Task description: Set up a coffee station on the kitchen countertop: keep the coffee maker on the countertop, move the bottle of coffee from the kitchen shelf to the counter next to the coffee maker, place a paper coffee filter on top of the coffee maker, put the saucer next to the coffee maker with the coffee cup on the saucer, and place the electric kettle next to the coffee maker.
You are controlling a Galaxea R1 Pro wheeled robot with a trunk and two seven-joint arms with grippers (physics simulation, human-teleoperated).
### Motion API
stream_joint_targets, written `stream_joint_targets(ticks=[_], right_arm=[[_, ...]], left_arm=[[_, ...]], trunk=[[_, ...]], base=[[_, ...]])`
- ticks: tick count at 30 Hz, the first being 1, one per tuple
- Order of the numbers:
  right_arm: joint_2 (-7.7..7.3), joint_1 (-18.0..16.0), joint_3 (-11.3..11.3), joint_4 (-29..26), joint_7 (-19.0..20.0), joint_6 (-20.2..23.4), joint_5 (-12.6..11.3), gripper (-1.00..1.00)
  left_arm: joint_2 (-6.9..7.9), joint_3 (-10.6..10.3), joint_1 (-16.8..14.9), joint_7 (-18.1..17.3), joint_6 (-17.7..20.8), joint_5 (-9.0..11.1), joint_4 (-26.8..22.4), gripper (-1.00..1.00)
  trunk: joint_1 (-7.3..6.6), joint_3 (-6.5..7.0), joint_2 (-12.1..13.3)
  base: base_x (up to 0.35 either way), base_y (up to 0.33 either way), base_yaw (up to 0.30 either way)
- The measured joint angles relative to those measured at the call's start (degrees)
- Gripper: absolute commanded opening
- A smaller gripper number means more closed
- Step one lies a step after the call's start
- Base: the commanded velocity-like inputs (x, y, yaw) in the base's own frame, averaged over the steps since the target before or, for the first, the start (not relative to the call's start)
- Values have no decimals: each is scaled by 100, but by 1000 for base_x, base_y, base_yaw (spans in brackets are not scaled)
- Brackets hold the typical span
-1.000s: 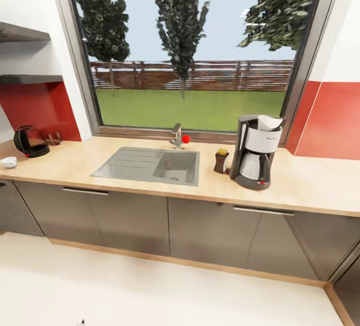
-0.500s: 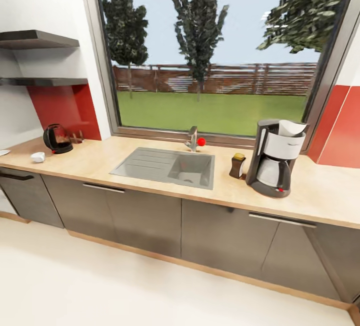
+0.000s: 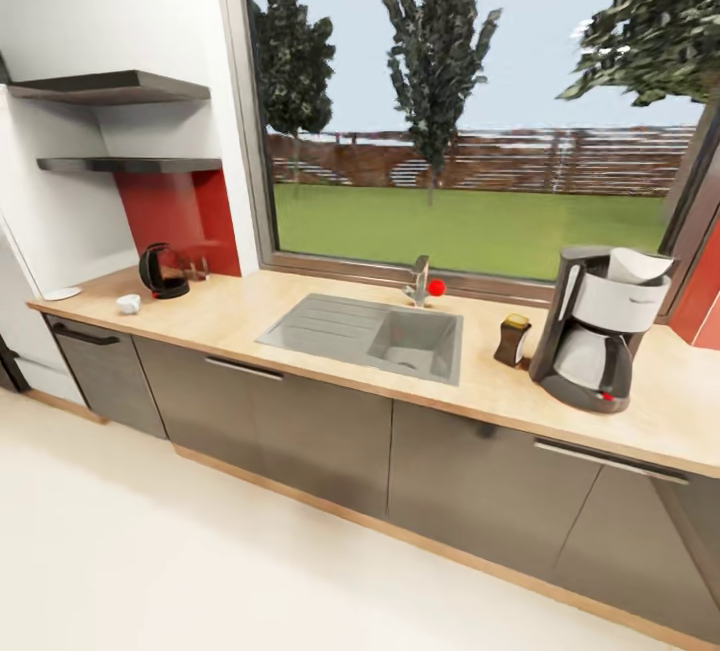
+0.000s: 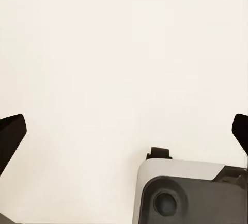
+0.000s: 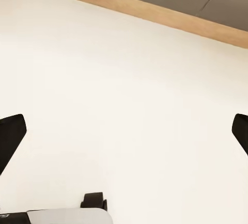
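Note:
The coffee maker [image 3: 597,329] stands on the countertop [image 3: 300,316] at the right, with the white paper coffee filter [image 3: 637,265] in its top. The bottle of coffee [image 3: 513,340] sits just left of it. Far left on the countertop, below the shelves, are the electric kettle [image 3: 162,271], the white coffee cup [image 3: 128,304] in front of it, and the saucer [image 3: 62,293] at the counter's end. My left gripper [image 4: 124,131] hangs open over pale floor, fingertips [image 4: 11,133] wide apart. My right gripper [image 5: 124,131] is open too, above floor near the cabinet plinth.
A grey steel sink [image 3: 375,334] with a tap [image 3: 420,280] lies between the two groups. Two dark shelves [image 3: 125,163] hang at the left wall. Grey cabinets [image 3: 300,421] run under the counter, with open pale floor [image 3: 200,551] in front. Part of my base [image 4: 191,195] is below.
The whole head view has shifted right, so the camera has turned or moved left: the kettle, cup, saucer and shelves have come further into view. Nothing on the counter moved.

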Motion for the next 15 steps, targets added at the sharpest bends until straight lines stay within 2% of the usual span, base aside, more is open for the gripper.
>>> stream_joint_targets(ticks=[4,15], right_arm=[[-9,0,-13,-10,-4,-2,1,100],[-34,0,-13,-18,-6,4,1,100]], left_arm=[[-2,-3,5,-1,-147,12,8,100],[1,-4,5,-2,-173,13,9,100]], trunk=[[0,-7,0],[0,-9,-1]], base=[[0,0,273],[0,0,284]])
